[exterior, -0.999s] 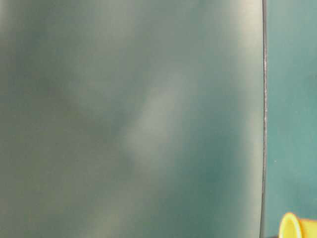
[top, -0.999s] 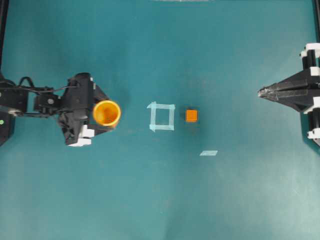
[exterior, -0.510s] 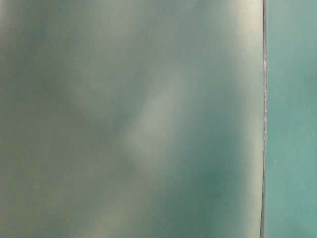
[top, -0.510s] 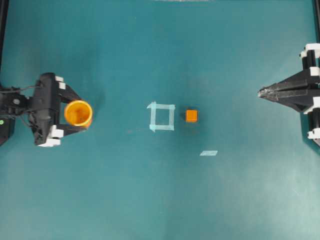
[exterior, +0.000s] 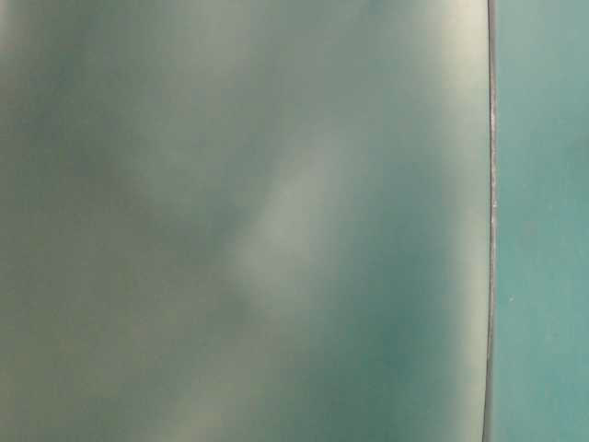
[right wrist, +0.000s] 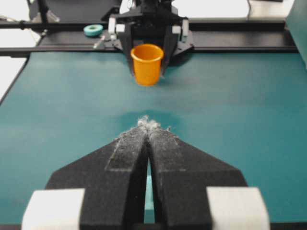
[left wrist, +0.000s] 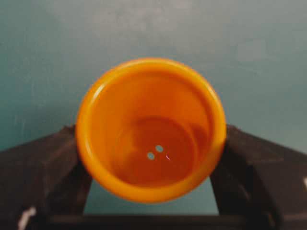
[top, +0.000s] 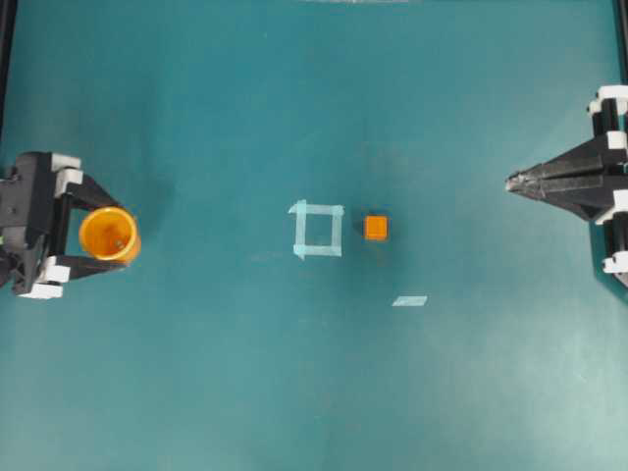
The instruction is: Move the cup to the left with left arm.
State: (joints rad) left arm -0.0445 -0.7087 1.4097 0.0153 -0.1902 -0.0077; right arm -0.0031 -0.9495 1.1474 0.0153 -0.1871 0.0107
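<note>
The orange cup (top: 108,234) stands upright at the far left of the teal table, held between the two black fingers of my left gripper (top: 114,234). In the left wrist view the cup (left wrist: 151,129) fills the middle as an open ring, and both fingers (left wrist: 57,163) press on its sides. The right wrist view shows the cup (right wrist: 147,64) far across the table in the left gripper (right wrist: 147,53). My right gripper (top: 510,182) rests at the right edge, its fingertips (right wrist: 139,134) together, holding nothing.
A small orange cube (top: 376,228) lies right of a pale tape square (top: 317,230) at mid-table, with a tape strip (top: 409,300) below them. A tape roll (right wrist: 93,30) sits behind the left arm. The table-level view is a blur.
My left gripper has drawn back to the left with the cup between its fingers, from near the tape square to the table's left edge. The right arm has not moved.
</note>
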